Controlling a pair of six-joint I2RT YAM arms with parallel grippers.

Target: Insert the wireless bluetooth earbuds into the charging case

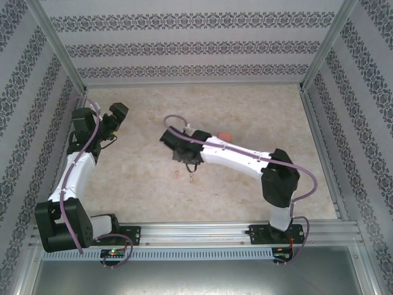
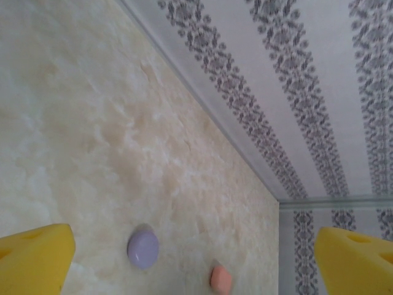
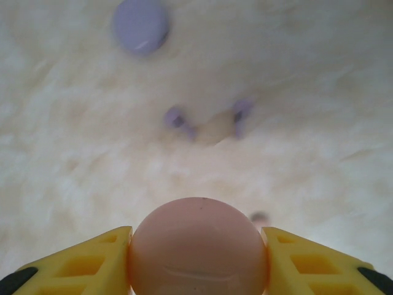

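Observation:
My right gripper (image 3: pixel 198 255) is shut on a round pale pink charging case (image 3: pixel 198 243), its yellow fingers (image 3: pixel 92 258) pressed on both sides. Beyond it on the table lie two small purple earbuds (image 3: pixel 177 118) side by side, and farther off a closed purple case (image 3: pixel 141 24). In the top view the right gripper (image 1: pixel 184 155) hovers mid-table, with tiny pinkish earbuds (image 1: pixel 193 179) on the table just in front of it. My left gripper (image 2: pixel 196 270) is open with nothing between its fingers, at the left (image 1: pixel 115 117); it faces the purple case (image 2: pixel 143 247) and a coral case (image 2: pixel 221 279).
The coral case (image 1: pixel 225 136) sits just behind the right forearm. Patterned walls (image 1: pixel 184 43) with metal posts enclose the table on three sides. A small dark speck (image 3: pixel 260 217) lies on the table near the pink case.

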